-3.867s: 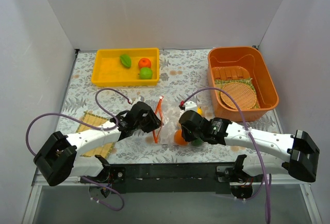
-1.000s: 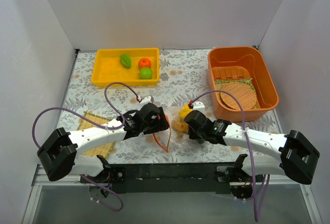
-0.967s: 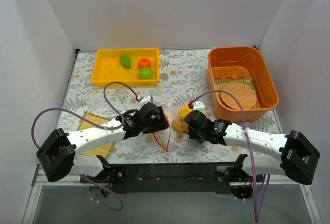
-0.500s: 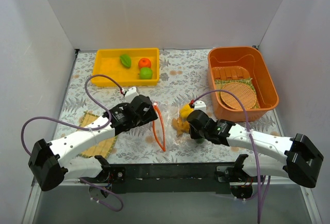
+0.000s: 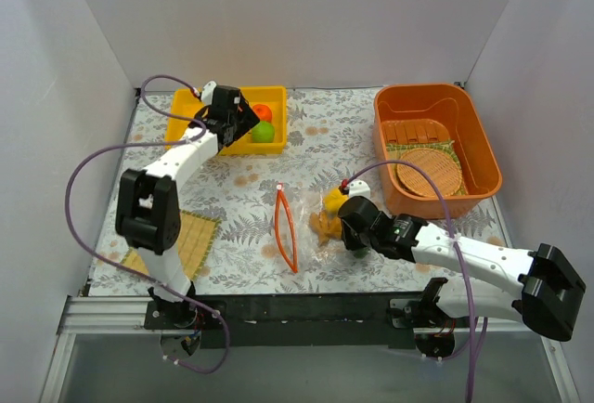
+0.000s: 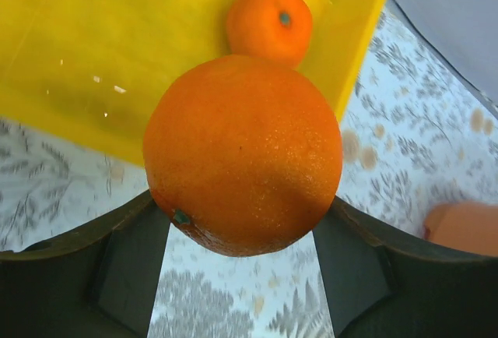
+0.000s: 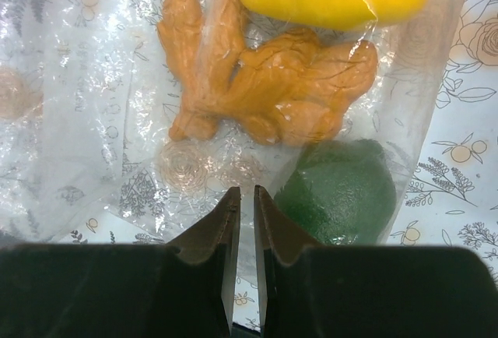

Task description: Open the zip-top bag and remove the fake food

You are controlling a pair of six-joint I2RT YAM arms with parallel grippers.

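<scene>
At upper left, left gripper (image 5: 232, 110) is clamping 1 orange ball (image 6: 243, 155) above yellow tray (image 5: 190, 134), drop needed next; right gripper (image 7: 240, 202) is closed above zip-top bag (image 5: 306, 228) at lower center, 3 pieces (image 7: 268, 96) inside.

- The left arm (image 5: 181, 152) runs up the left side to the yellow bin (image 6: 70, 50); its left gripper (image 5: 232, 113), clamped on a large orange (image 6: 243, 155), hangs over the bin.
- A small orange (image 6: 268, 15) and green ball (image 5: 264, 131) fill the bin's right end.
- The floral table (image 5: 325, 134) lies open between that bin and the orange bin (image 5: 483, 152).
- The zip-top bag (image 5: 311, 227) and right arm (image 5: 464, 254) block centre and near right.
</scene>
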